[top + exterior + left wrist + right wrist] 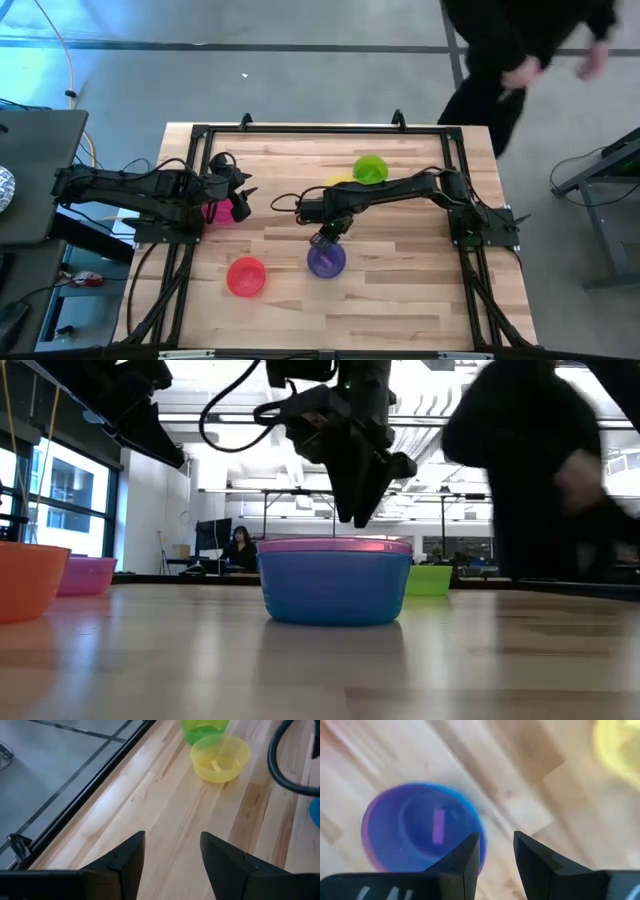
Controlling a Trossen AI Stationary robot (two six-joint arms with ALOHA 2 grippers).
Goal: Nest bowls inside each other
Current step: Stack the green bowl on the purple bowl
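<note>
- Pale wooden planks make up the bench (400, 300), and the bowls are seen scattered across it.
- A purple bowl (326, 260) is seen nested inside a blue bowl (334, 588) near the bench's middle; in the low view, only the purple rim shows above the blue wall.
- The right hand (327, 238) is held just above that nested pair, its fingers (465, 865) set a little apart and nothing pinched between them.
- The red bowl (246, 276) is found on its own, beside the pair and nearer the left arm.
- The yellow bowl (220, 757) and green bowl (370, 168) are placed just beside each other at the far side.
- The pink bowl (222, 213) is partly covered by the left hand (241, 203), whose fingers (125, 862) are spread and empty.
- A person (520, 60) in dark clothing is seen beyond the bench's far corner.
</note>
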